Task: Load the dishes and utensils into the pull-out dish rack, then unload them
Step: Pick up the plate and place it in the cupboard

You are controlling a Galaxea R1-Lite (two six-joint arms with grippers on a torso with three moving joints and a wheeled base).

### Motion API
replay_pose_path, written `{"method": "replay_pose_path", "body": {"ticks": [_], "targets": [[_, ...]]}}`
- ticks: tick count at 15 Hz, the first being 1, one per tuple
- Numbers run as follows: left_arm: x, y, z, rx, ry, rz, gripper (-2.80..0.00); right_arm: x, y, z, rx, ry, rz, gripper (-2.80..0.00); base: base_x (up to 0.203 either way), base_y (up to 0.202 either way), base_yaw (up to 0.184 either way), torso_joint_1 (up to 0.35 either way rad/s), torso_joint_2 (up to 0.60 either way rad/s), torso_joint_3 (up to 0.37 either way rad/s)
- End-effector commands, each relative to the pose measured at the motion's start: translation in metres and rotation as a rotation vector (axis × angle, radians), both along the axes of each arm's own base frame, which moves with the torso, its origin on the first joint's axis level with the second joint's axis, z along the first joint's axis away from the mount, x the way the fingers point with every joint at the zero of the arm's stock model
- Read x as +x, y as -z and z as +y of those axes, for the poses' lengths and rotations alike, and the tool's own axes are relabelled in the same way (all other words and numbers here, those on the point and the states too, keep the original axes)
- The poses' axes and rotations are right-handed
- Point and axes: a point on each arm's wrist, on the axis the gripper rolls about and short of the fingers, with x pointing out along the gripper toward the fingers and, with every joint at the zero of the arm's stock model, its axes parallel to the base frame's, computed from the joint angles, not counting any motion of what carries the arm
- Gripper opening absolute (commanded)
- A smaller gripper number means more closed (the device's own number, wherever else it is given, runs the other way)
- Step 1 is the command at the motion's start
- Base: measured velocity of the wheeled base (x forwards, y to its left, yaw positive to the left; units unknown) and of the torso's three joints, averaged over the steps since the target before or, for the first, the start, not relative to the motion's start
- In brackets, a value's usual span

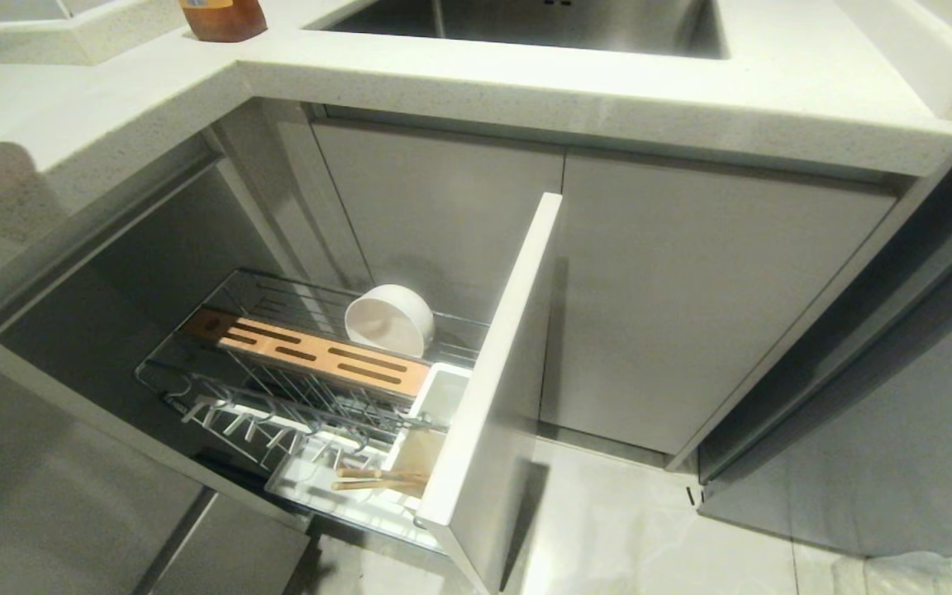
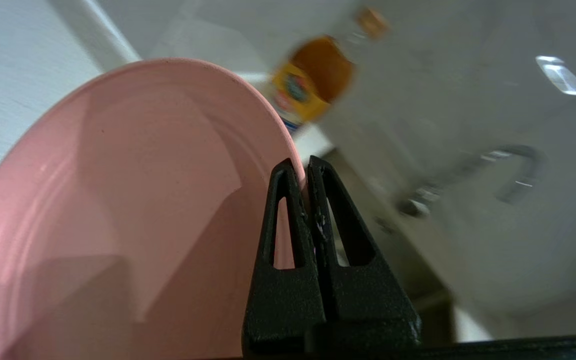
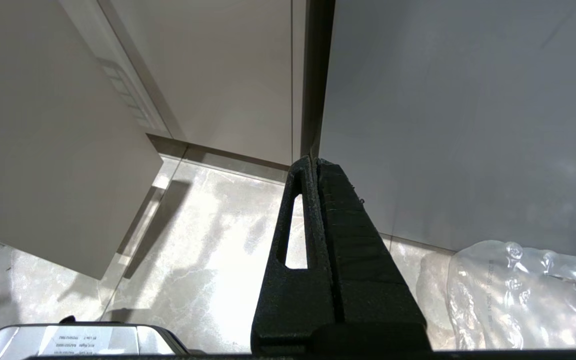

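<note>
Your left gripper (image 2: 308, 167) pinches the pink plate (image 2: 118, 200) rim; plate's lower part cut off. Right gripper (image 3: 314, 162) closed, empty. Head view shows neither arm.

Matte black wedge fingers on both wrist grippers

Beside the pink plate (image 2: 118, 200), the left gripper (image 2: 308, 167) has two black fingers (image 2: 340, 280) of a rough, grainy finish, each a tall triangle narrowing to a blunt tip, each pierced by a long slot with rounded corners, and both rising from one shared black block; pale scuffs mark their inner edges. The right gripper (image 3: 314, 162) is of the same black, grainy make: one finger shows the long slot, the other a solid face with fine ribbing across it.
</note>
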Motion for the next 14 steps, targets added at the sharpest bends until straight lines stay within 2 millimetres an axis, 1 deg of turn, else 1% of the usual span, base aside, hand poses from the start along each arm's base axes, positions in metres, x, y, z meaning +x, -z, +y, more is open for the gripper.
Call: {"method": "replay_pose_path", "body": {"ticks": [1,7,9,11,14], "targets": [[-0.016,0.001,-0.007,-0.021,0.135,-0.026,-2.80,0.000,0.000,0.000,0.000,0.000,0.000,-2.80,0.000,0.000,0.000,0.000,0.00,0.000],[-0.036,0.024,-0.045,0.011,0.500,0.018,-2.80,0.000,0.000,0.000,0.000,0.000,0.001,-2.80,0.000,0.000,0.000,0.000,0.00,0.000],[-0.041,0.036,-0.058,0.039,0.588,0.044,-2.80,0.000,0.000,0.000,0.000,-0.001,0.000,-2.80,0.000,0.000,0.000,0.000,0.00,0.000],[-0.037,0.049,-0.075,0.049,0.621,0.070,-2.80,0.000,0.000,0.000,0.000,0.001,0.002,-2.80,0.000,0.000,0.000,0.000,0.00,0.000],[-0.024,0.066,-0.106,-0.003,0.638,0.136,-2.80,0.000,0.000,0.000,0.000,0.000,0.001,-2.80,0.000,0.000,0.000,0.000,0.00,0.000]]}}
